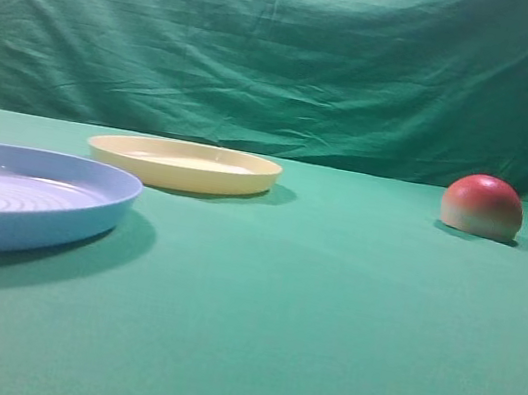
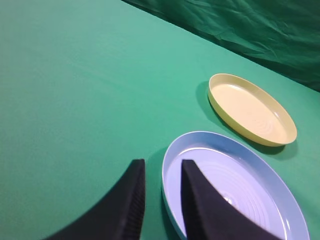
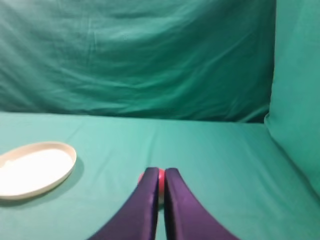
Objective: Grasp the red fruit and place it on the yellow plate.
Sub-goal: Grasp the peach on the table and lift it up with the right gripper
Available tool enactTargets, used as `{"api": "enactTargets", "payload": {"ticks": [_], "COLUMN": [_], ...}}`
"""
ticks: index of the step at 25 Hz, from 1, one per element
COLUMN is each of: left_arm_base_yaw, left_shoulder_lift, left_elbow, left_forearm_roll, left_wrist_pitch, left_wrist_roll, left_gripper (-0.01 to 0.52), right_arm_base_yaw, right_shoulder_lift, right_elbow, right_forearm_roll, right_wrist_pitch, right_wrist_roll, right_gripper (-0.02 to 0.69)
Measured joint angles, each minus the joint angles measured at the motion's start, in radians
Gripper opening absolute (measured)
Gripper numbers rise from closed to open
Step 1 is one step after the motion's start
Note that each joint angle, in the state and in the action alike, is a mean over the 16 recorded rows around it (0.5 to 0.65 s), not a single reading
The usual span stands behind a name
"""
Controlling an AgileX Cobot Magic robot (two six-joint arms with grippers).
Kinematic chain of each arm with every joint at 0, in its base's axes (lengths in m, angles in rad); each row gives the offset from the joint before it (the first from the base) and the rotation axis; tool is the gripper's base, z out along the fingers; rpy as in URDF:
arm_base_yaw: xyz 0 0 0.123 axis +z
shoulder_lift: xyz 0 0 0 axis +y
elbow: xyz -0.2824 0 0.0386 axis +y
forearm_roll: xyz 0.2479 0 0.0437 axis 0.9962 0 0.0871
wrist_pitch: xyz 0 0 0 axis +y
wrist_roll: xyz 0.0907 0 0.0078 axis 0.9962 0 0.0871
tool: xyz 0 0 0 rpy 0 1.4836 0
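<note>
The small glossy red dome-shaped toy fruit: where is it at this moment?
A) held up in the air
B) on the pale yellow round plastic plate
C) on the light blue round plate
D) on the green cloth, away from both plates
D: the small glossy red dome-shaped toy fruit rests on the green cloth, well right of the pale yellow round plastic plate and the light blue round plate.

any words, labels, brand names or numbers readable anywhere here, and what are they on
None. No text, label, brand or number shows in any view: the red fruit, the yellow plate, the blue plate, the green cloth and both tools are all plain and unmarked.
</note>
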Motion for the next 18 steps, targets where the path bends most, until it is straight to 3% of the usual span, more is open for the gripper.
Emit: {"api": "enactTargets", "payload": {"ticks": [18], "left_arm_base_yaw": [0.0], "left_shoulder_lift": [0.0], "left_elbow": [0.0], "left_forearm_roll": [0.0], "left_wrist_pitch": [0.0], "left_wrist_roll": [0.0], "left_gripper": [0.157], "right_arm_base_yaw": [0.048], "right_shoulder_lift": [0.712], "right_elbow": [-0.523], "right_forearm_roll": [-0.081], "right_wrist_pitch": [0.303], "right_wrist_roll": [-0.02], "right_gripper": [0.0]}}
